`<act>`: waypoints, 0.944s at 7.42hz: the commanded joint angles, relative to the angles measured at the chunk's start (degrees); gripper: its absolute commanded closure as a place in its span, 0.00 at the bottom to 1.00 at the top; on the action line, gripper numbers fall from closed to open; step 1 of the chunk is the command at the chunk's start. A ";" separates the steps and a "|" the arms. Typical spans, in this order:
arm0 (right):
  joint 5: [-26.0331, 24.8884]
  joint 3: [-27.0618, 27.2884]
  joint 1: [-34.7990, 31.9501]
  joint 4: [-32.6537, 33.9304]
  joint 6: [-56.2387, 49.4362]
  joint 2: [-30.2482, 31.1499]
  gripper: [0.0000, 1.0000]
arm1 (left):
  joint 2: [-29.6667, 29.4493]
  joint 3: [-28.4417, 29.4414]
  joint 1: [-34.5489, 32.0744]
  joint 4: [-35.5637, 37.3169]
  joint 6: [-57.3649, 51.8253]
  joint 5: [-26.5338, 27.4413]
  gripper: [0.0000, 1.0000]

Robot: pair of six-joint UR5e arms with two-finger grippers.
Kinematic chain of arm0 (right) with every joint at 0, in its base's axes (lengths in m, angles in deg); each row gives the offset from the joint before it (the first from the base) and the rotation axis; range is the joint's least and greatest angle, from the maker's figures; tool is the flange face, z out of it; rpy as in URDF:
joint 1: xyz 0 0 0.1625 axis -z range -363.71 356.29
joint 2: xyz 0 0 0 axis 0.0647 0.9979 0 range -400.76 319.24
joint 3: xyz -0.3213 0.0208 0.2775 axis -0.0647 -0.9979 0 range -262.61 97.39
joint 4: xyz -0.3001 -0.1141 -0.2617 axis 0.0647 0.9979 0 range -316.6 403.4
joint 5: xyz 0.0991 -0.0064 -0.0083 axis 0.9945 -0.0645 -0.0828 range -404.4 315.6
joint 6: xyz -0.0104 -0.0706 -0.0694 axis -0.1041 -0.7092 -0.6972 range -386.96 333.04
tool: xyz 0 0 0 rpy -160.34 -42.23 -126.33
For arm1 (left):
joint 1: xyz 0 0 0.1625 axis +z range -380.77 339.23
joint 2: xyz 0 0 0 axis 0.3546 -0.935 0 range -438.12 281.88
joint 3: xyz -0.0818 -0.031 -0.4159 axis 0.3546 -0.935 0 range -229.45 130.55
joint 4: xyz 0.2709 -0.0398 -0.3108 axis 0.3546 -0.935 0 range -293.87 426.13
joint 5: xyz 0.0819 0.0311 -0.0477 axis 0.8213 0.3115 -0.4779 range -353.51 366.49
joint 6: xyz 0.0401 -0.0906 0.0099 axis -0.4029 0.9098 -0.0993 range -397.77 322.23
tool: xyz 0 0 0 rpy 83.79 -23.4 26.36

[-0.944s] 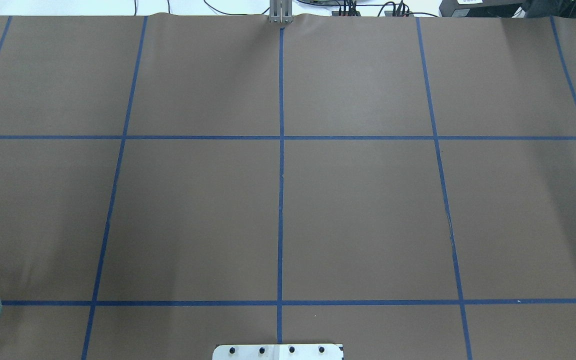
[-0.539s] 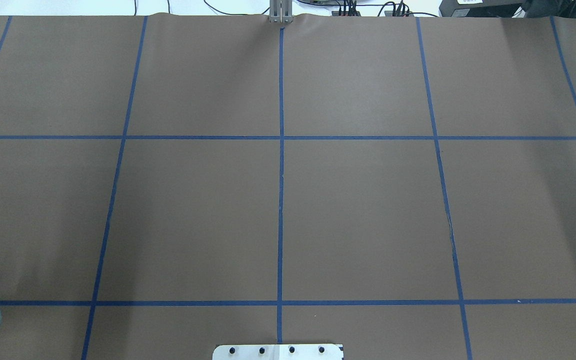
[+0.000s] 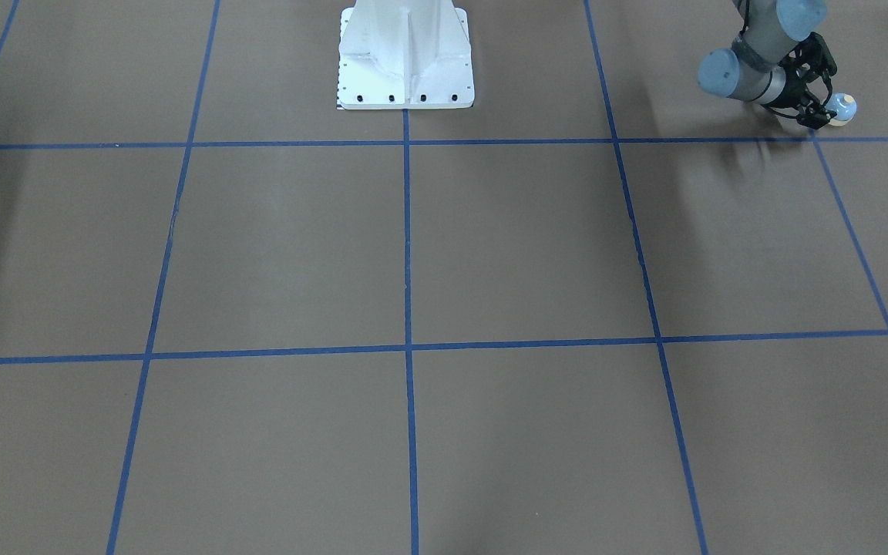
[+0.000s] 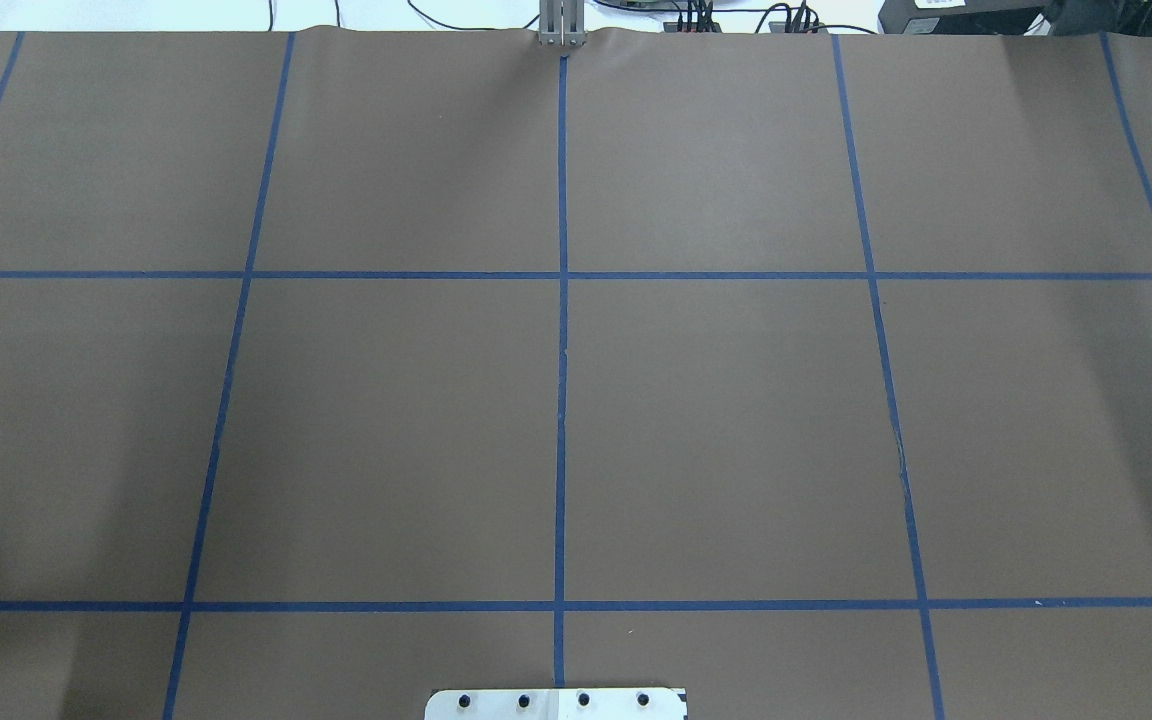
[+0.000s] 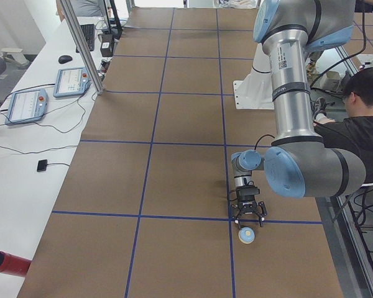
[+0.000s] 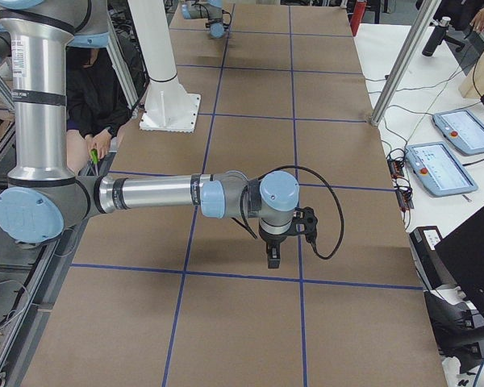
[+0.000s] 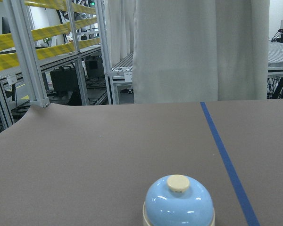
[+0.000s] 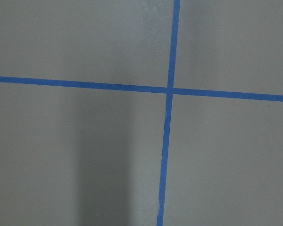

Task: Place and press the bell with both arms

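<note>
A small light-blue dome-shaped call bell (image 5: pixel 246 234) with a cream button on top and a cream base rim stands upright on the brown paper-covered counter (image 4: pixel 716 430). It is near the counter's end on the robot's left, in the row of squares closest to the robot. It sits just beside a crossing of the blue tape lines (image 4: pixel 561 400) that divide the counter into squares.

The left arm's black two-finger gripper (image 5: pixel 249 220) is low over the counter, pointing at the bell, with its fingers spread apart. Its fingertips are just short of the dome and grasp nothing. In the left wrist view the bell fills the bottom centre, with one tape line running past it on the right.

The right arm reaches out level over the counter, well apart from the bell. Its black gripper (image 6: pixel 273 260) points straight down above another tape crossing. From the one side view that shows it, I cannot tell how far it is open, and no object shows in it.

The white pedestal base (image 3: pixel 405 54) stands at the robot's edge of the counter.
</note>
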 commanded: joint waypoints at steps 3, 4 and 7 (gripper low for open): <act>-0.15 0.03 0.04 0.00 -0.09 -0.17 0.00 | 1.39 1.12 0.04 -2.64 -0.66 1.12 0.00; -0.06 0.03 -0.05 0.00 -0.09 -0.17 0.00 | 1.65 1.39 0.04 -2.65 -1.79 1.21 0.00; 0.03 0.03 -0.05 0.00 0.00 -0.17 0.00 | 1.92 2.97 0.04 -3.88 -1.98 1.21 0.00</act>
